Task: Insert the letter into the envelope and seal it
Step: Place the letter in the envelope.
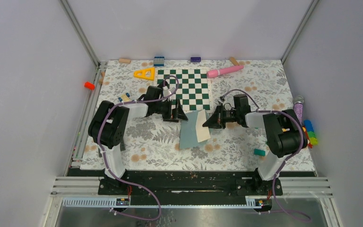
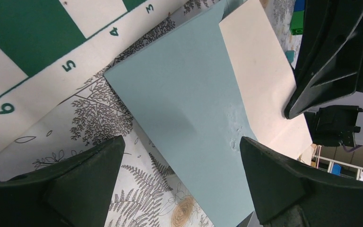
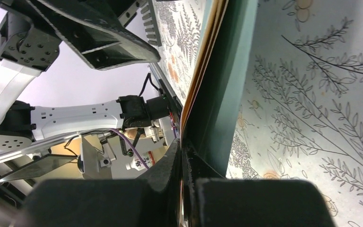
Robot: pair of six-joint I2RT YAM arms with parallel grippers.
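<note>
Right gripper (image 1: pixel 208 124) pinches the letter (image 1: pixel 202 127) at the envelope (image 1: pixel 187 135).
Its fingers press together on the cream letter's edge; the teal envelope lies on the floral cloth (image 1: pixel 146 137) near the chessboard (image 1: pixel 191 87), and the left gripper (image 2: pixel 182 146) hangs spread wide over it.

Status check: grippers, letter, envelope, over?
Left gripper open, straddling the envelope. Right gripper shut on the letter, much of it showing beside the envelope. Chessboard close by, not blocking.
</note>
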